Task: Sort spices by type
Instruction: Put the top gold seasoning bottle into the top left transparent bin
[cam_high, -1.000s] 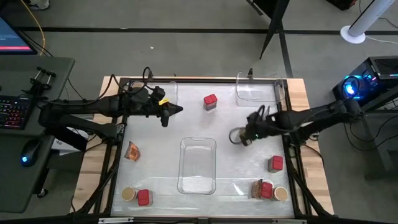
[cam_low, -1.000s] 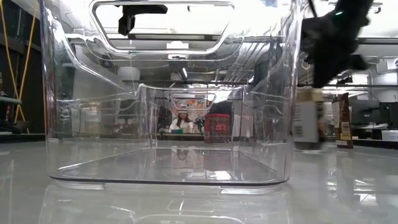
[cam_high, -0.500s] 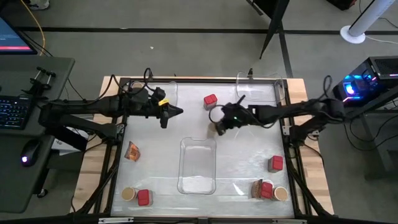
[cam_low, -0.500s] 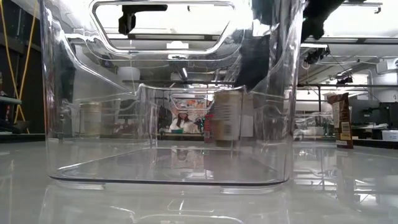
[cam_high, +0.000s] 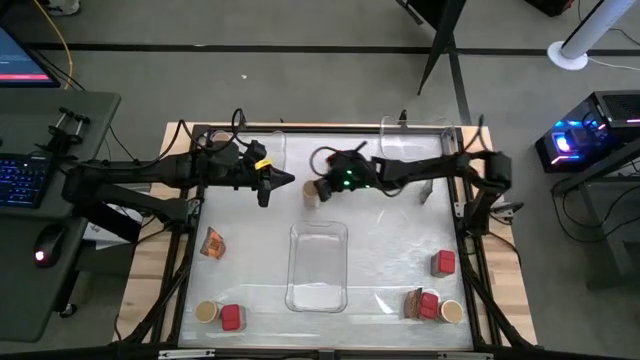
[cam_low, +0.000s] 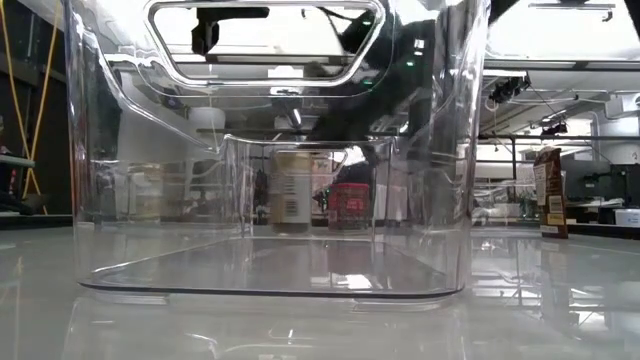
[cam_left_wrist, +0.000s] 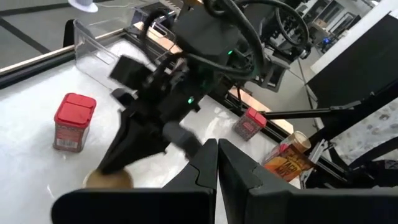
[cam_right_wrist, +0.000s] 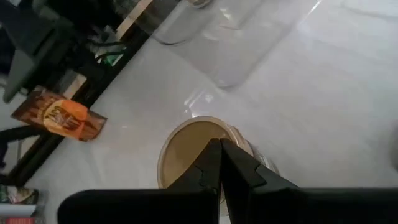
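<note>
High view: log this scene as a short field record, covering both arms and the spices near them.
Left end effector: shut, holding nothing, rear left of table.
Right end effector: shut, over round jar with tan lid, rear centre.
Red boxy container: upright, near that jar, apart from it.
Clear plastic tray: table centre, empty.
Upright orange-red foil packet: left side.

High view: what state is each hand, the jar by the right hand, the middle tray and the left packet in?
Left hand: shut, empty.
Right hand: shut, tips at the jar's lid.
Jar: upright on the table, lid on, not gripped.
Middle tray: upright, empty.
Left packet: standing upright.
</note>
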